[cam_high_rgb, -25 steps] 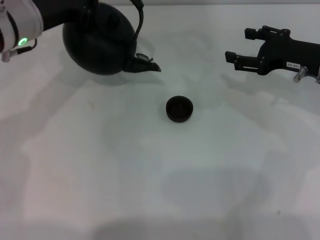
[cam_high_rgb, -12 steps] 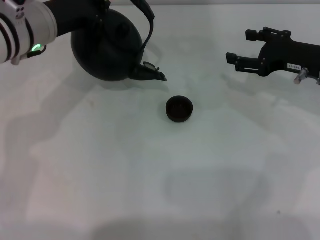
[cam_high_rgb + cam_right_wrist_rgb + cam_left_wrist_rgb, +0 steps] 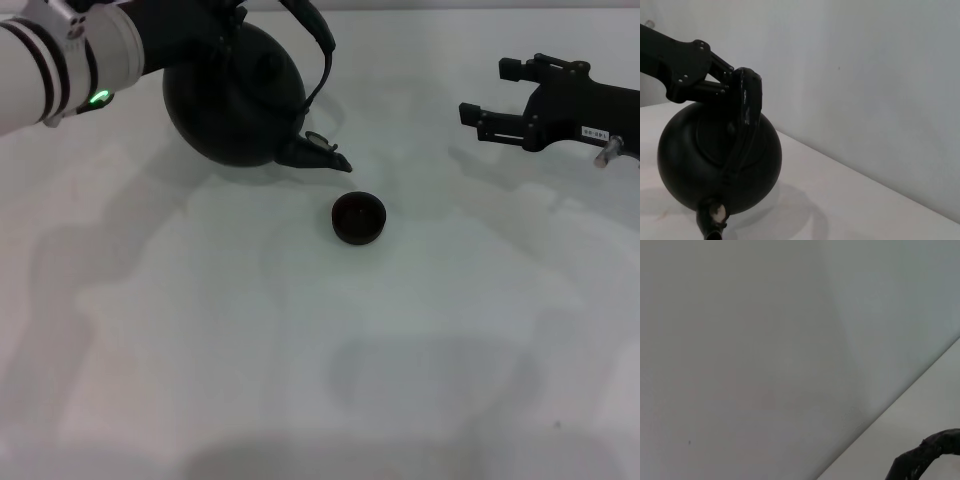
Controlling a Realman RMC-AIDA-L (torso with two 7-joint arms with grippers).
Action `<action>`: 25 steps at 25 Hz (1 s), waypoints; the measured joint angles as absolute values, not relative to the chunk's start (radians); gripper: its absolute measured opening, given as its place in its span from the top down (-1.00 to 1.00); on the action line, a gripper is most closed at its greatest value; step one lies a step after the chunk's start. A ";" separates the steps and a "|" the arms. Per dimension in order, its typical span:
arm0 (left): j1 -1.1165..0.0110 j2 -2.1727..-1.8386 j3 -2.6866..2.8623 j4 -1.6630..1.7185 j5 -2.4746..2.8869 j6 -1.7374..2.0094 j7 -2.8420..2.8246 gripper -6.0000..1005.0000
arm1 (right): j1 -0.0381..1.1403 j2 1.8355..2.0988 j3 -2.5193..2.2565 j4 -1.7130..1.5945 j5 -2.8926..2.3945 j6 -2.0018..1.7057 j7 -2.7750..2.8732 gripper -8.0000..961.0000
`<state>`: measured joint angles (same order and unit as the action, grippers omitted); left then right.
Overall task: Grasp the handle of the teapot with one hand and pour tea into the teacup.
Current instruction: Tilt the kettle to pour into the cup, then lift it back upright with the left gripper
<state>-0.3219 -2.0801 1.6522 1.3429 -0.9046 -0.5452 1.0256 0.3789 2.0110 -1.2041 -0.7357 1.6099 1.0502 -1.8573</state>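
Observation:
The big round black teapot [image 3: 235, 95] hangs tilted over the white table, its short spout [image 3: 325, 157] pointing down and to the right. The spout tip ends just short of the far-left rim of the small dark teacup [image 3: 358, 218], which stands upright on the table. My left gripper [image 3: 731, 81] is shut on the top of the arched handle [image 3: 747, 100]; the head view shows the handle [image 3: 322, 45] beside my left arm [image 3: 60, 60]. A bit of the handle [image 3: 922, 457] shows in the left wrist view. No stream of tea is visible. My right gripper [image 3: 487, 92] hovers open at the far right, holding nothing.
The white table [image 3: 300, 350] stretches toward me from the cup. A pale wall [image 3: 865, 75] stands behind the table's far edge.
The left arm has carried the teapot to the right and nearer the teacup, bringing the spout close to the cup's rim. The right gripper has shifted slightly right.

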 joint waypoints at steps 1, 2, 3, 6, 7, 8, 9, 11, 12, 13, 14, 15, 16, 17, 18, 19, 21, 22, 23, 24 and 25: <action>-0.323 -2.080 1.654 1.345 -0.899 -0.545 1.021 0.69 | 0.378 2.011 -1.203 -0.735 1.610 1.050 -1.858 -0.75; -0.324 -2.080 1.656 1.348 -0.891 -0.546 1.017 0.69 | 0.378 2.011 -1.201 -0.734 1.610 1.050 -1.859 -0.75; -0.325 -2.080 1.658 1.350 -0.884 -0.548 1.014 0.69 | 0.378 2.011 -1.199 -0.733 1.610 1.050 -1.861 -0.75; -0.329 -2.081 1.666 1.357 -0.873 -0.552 1.008 0.69 | 0.380 2.011 -1.192 -0.724 1.611 1.050 -1.866 -0.75; -0.330 -2.080 1.668 1.360 -0.870 -0.553 1.003 0.69 | 0.381 2.011 -1.191 -0.724 1.611 1.050 -1.866 -0.75; -0.330 -2.079 1.669 1.363 -0.864 -0.556 0.996 0.69 | 0.381 2.011 -1.189 -0.723 1.611 1.050 -1.866 -0.75; -0.331 -2.079 1.670 1.367 -0.858 -0.558 0.989 0.69 | 0.381 2.011 -1.185 -0.723 1.611 1.049 -1.867 -0.75; -0.331 -2.078 1.675 1.373 -0.845 -0.565 0.979 0.69 | 0.381 2.011 -1.184 -0.722 1.611 1.049 -1.867 -0.75; -0.331 -2.078 1.679 1.376 -0.838 -0.568 0.973 0.69 | 0.382 2.011 -1.184 -0.722 1.611 1.049 -1.867 -0.75; -0.331 -2.078 1.685 1.377 -0.829 -0.569 0.967 0.69 | 0.382 2.011 -1.183 -0.722 1.611 1.049 -1.868 -0.75; -0.331 -2.078 1.692 1.378 -0.819 -0.570 0.959 0.70 | 0.382 2.011 -1.182 -0.721 1.611 1.049 -1.869 -0.75; -0.331 -2.078 1.697 1.378 -0.808 -0.571 0.952 0.70 | 0.383 2.011 -1.181 -0.719 1.611 1.049 -1.872 -0.75; -0.331 -2.079 1.701 1.379 -0.799 -0.571 0.945 0.70 | 0.384 2.011 -1.181 -0.717 1.611 1.049 -1.874 -0.75; -0.332 -2.079 1.704 1.379 -0.793 -0.571 0.941 0.69 | 0.386 2.011 -1.180 -0.713 1.611 1.049 -1.876 -0.75; -0.332 -2.079 1.706 1.379 -0.789 -0.572 0.937 0.69 | 0.387 2.011 -1.178 -0.709 1.611 1.049 -1.878 -0.75; -0.332 -2.080 1.707 1.379 -0.788 -0.574 0.935 0.69 | 0.389 2.011 -1.175 -0.705 1.611 1.048 -1.878 -0.75; -0.333 -2.080 1.708 1.379 -0.787 -0.579 0.932 0.69 | 0.390 2.011 -1.170 -0.700 1.611 1.048 -1.879 -0.75; -0.333 -2.079 1.708 1.379 -0.787 -0.582 0.930 0.69 | 0.390 2.011 -1.169 -0.699 1.611 1.048 -1.879 -0.75; -0.333 -2.079 1.708 1.379 -0.787 -0.586 0.927 0.69 | 0.390 2.011 -1.169 -0.699 1.611 1.048 -1.879 -0.75; -0.334 -2.078 1.708 1.379 -0.786 -0.589 0.925 0.69 | 0.390 2.011 -1.169 -0.699 1.611 1.048 -1.880 -0.75; -0.335 -2.078 1.708 1.379 -0.785 -0.592 0.924 0.69 | 0.390 2.011 -1.169 -0.699 1.611 1.048 -1.879 -0.75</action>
